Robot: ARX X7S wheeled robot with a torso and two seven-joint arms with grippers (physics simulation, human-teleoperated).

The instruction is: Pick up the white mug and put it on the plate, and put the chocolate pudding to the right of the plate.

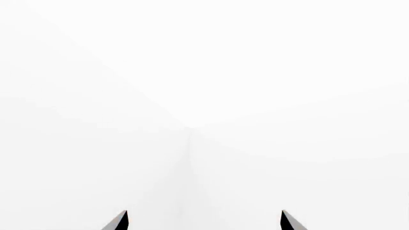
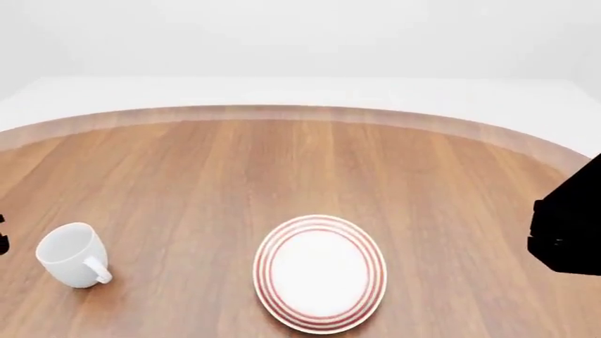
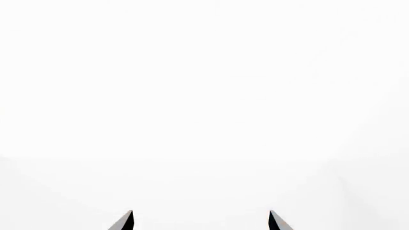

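Note:
The white mug (image 2: pixel 72 255) stands upright on the wooden table (image 2: pixel 300 169) at the near left, its handle toward the near right. The plate (image 2: pixel 320 272), white with red rings, sits near the front centre, with nothing on it. The chocolate pudding is out of view. My left gripper (image 1: pixel 204 221) is open and empty, its two fingertips wide apart against a white wall. My right gripper (image 3: pixel 201 221) is open and empty too, facing white background. In the head view only a dark part of the right arm (image 2: pixel 566 225) shows at the right edge.
The round table's far edge curves across the head view, with white floor and wall behind it. A small dark bit of the left arm (image 2: pixel 3 236) shows at the left edge.

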